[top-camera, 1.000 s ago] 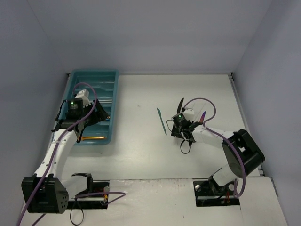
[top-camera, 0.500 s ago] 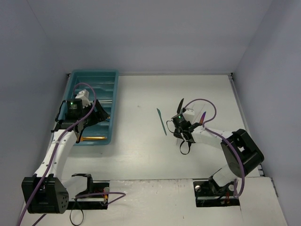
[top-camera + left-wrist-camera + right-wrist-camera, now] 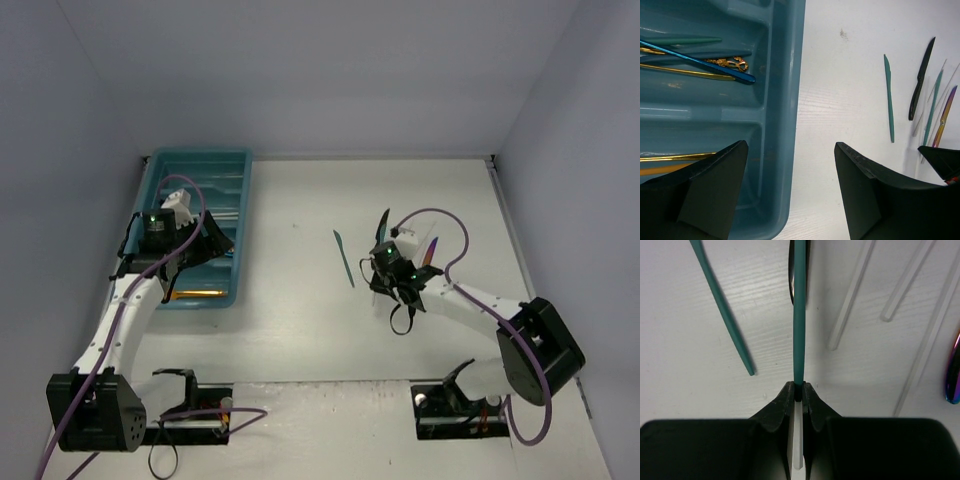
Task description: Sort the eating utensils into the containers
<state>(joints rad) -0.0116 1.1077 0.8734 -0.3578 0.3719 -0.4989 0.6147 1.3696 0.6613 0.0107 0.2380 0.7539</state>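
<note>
My right gripper is shut on the handle end of a slim teal utensil that is just above the white table and points away from me. Beside it lie a teal knife, a black knife, clear utensils and an iridescent purple one. In the top view the right gripper is low over this cluster. The teal tray holds a blue utensil and gold ones. My left gripper hangs open and empty above the tray's right rim.
The tray sits at the table's far left against the wall. The teal knife lies alone left of the right gripper. A purple cable loops over the right arm. Walls enclose the table on three sides.
The right gripper has shut on the teal utensil's handle, and the right arm's elbow has swung outward to the right. The left arm has stayed still.
</note>
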